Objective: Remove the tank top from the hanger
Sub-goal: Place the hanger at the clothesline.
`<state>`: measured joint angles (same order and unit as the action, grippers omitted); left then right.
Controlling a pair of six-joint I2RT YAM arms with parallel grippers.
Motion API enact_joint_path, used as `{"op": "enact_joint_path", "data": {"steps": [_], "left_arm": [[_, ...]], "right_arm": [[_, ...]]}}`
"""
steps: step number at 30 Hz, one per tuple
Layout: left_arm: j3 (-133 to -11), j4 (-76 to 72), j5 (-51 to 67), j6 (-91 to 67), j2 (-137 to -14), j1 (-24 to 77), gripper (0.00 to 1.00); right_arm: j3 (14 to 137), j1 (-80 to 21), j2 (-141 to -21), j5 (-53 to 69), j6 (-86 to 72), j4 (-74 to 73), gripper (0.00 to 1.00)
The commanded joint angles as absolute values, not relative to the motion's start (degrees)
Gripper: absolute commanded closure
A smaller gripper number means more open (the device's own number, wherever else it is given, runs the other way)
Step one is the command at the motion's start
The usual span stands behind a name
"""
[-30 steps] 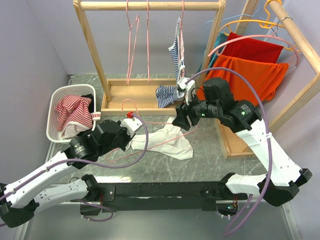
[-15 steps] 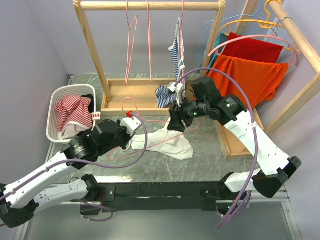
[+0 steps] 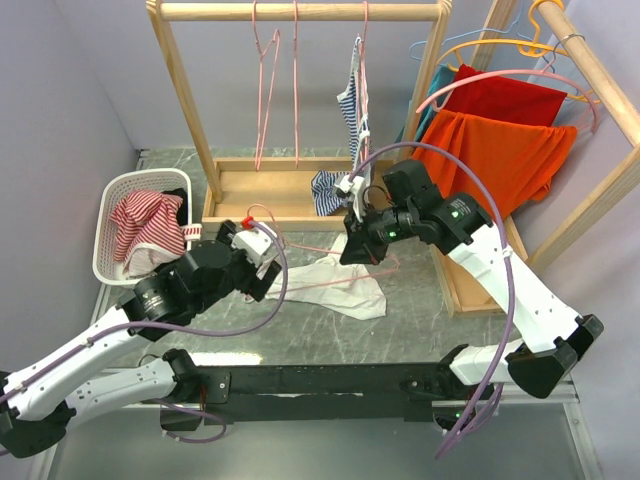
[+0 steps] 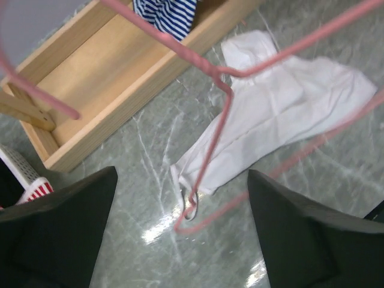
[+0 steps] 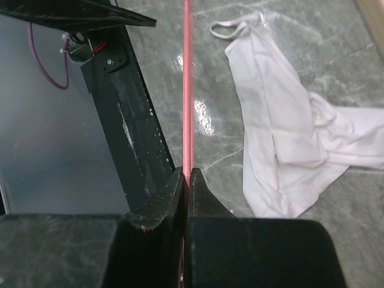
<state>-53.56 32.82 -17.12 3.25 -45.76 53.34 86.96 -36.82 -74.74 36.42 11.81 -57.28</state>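
Okay, white fabric tank top lies crumpled on the grey-green marble table, between the two arms and just in front of the wooden rack's tray base. Left wrist view: tank top is spread on the stone, one narrow strap loop at its near end. Right wrist view: same garment flat on the table, strap loop at the top.

Thin pink wire hanger sits above the tank top, roughly level, its hook end by the left arm. Wire crosses over the white fabric. Its lower corner is next to the strap loop; cannot tell if the strap is hooked on it.

Right gripper is pressed together, pinching the pink wire. Its wrist camera shows the jaws meeting on the hanger rod, which runs straight out from between them.

Left gripper is spread wide. From its wrist, the black fingers stand far apart, the gripper holds nothing, and the wire passes through the gap untouched.

Other stuff: white plastic basket with red-striped cloth at left, blue-and-white striped garment hanging on the rack, orange and red clothes on the right rack.
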Motion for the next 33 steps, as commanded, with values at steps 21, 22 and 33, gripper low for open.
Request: {"op": "enact_joint_path", "data": {"steps": [21,22,33], "left_arm": [[-56.51,24.88,-38.4,-11.78,-40.6,53.44,0.01],[-56.6,24.61,-38.76,-12.13,-40.87,53.44,0.01],[-59.33,27.86,-41.04,-18.28,-47.99,53.35,0.01]], "right_arm": [[82.7,-37.44,-61.08,-6.5,-26.28,-50.55,1.0],[84.79,-38.05,-61.35,-9.64,-26.63,-50.19,1.0],[98.6,-45.78,-74.26,-21.96,-25.05,-48.61,1.0]]}}
